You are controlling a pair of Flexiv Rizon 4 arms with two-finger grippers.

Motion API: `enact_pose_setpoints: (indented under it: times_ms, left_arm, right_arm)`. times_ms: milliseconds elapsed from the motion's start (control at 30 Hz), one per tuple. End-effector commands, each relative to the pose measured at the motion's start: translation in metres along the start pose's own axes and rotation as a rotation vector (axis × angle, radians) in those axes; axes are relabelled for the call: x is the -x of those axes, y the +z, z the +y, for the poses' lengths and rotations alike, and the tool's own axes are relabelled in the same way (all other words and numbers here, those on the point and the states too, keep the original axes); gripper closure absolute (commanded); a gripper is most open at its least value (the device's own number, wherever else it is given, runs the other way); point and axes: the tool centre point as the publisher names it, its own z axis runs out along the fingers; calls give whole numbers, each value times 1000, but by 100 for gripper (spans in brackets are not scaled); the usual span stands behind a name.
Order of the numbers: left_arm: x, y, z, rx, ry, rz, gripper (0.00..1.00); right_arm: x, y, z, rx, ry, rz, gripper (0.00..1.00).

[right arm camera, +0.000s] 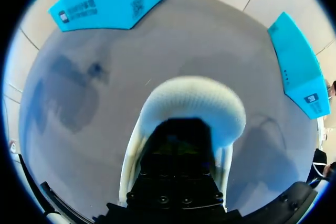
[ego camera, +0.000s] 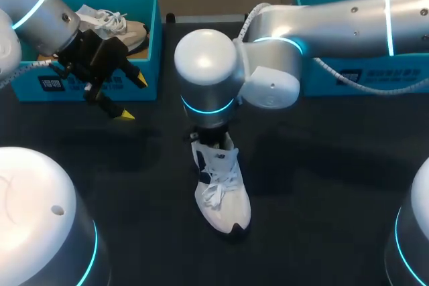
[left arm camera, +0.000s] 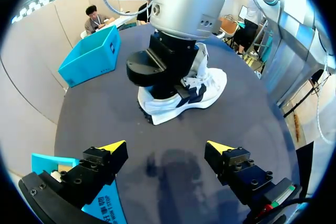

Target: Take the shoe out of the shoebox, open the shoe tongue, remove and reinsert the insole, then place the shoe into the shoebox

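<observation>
A white shoe [ego camera: 221,199] with dark trim and white laces stands upright on the dark table [ego camera: 322,199], toe toward the front edge. My right gripper [ego camera: 213,144] comes down from above into the shoe's opening at the heel end; its fingers are hidden inside the shoe [right arm camera: 194,103], and what they touch is hidden too. The left wrist view shows the shoe [left arm camera: 210,87] ahead of my left gripper [left arm camera: 167,146], under the right arm's wrist. My left gripper [ego camera: 133,98] hangs open and empty in front of the left teal shoebox [ego camera: 151,45].
The left shoebox holds a second light shoe [ego camera: 110,25]. Another teal box [ego camera: 335,75] stands at the back right, behind my right arm. Bare dark tabletop lies around the white shoe.
</observation>
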Motion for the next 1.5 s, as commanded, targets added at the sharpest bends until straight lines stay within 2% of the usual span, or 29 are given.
enact_pose_setpoints:
  times_ms: [33,133,300,533,700,800,900,1033,1133,1300,1500]
  left_arm:
    - [0,0,0,3,0,1,0]
    - [0,0,0,3,0,1,0]
    - [0,0,0,3,0,1,0]
    - [0,0,0,3,0,1,0]
    - [0,0,0,3,0,1,0]
    - [0,0,0,3,0,1,0]
    - [0,0,0,3,0,1,0]
    - [0,0,0,3,0,1,0]
    - [0,0,0,3,0,1,0]
    - [0,0,0,3,0,1,0]
    - [0,0,0,3,0,1,0]
  right_arm:
    - [6,-21,2,40,2,-55,100]
    - [12,-26,6,59,-10,-86,100]
    - [17,-13,11,65,-11,-68,100]
    - [10,9,15,24,-29,-6,100]
    - [6,12,13,5,-28,14,100]
    - [5,1,9,-12,-2,13,100]
    - [6,-19,8,-19,25,5,100]
    - [9,-44,4,-72,64,-21,100]
    - [10,-60,0,-96,90,4,100]
    - [7,-75,-11,-177,110,66,100]
    - [1,-89,-26,-244,135,76,100]
